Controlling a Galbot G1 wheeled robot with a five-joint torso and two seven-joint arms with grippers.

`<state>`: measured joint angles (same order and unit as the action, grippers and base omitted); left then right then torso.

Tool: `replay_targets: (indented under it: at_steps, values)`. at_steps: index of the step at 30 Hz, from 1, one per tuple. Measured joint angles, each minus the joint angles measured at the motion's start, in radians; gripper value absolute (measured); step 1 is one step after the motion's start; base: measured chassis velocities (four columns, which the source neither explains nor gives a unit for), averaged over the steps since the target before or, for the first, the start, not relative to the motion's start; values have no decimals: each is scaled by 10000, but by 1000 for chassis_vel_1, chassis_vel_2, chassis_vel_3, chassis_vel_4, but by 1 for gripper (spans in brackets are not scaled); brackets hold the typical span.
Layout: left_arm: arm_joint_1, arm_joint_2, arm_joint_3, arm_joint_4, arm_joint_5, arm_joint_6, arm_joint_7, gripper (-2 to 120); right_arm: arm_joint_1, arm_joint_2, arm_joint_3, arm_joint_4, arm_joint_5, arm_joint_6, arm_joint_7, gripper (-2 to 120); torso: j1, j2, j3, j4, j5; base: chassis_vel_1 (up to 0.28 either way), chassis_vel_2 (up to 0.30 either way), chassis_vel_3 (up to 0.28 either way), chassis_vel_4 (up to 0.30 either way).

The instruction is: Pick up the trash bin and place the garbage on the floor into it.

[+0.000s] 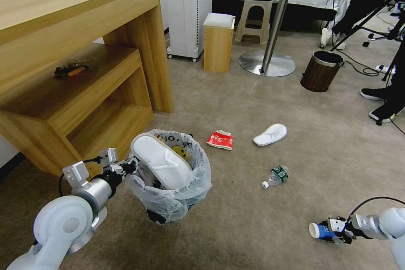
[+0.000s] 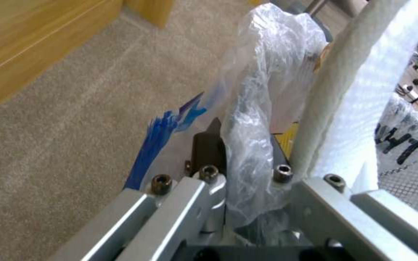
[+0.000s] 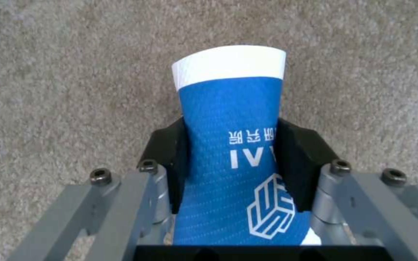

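L gripper [image 1: 134,163] grips bin [image 1: 198,185]; R gripper [image 1: 333,230] cup [image 1: 319,230].

I see the trash bin [image 1: 173,185], small and dark with a crinkly translucent bag, tilted and off the floor [image 1: 253,228] beside the wooden desk, my left gripper [image 1: 128,166] clamped on its rim, and a white slipper [image 1: 162,164] lying slanted across its mouth. On the beige carpet lie a crushed red wrapper [image 1: 220,139], a second white slipper [image 1: 270,134] sole-down to the right of it, and a clear green-labelled bottle [image 1: 275,176] on its side nearer me. My right gripper [image 1: 333,231] grips a blue-and-white cup [image 1: 319,230] sideways, low over the carpet.
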<state>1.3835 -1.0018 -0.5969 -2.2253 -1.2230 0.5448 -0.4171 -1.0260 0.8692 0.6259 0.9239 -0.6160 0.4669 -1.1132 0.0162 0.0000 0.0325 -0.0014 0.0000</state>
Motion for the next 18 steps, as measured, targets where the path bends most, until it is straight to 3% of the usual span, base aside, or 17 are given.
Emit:
replay_targets:
  at_steps: [4, 13, 18]
  values:
    - [5, 9, -13, 1, 0, -7, 5, 3, -22, -29, 18, 52, 14, 7, -16, 37, 0, 0, 0, 0, 4, 0, 0, 0, 0]
    - [18, 27, -10, -17, 12, -14, 5, 3, -74, -138, 81, 284, 308, 42, -46, 21, 0, -1, 0, 0, 1, 0, 0, 0, 0]
    - [10, 45, -5, -36, 17, -14, 4, 3, -192, -248, 157, 664, 837, 46, -60, 20, 0, -1, 0, 0, 1, 0, 0, 0, 0]
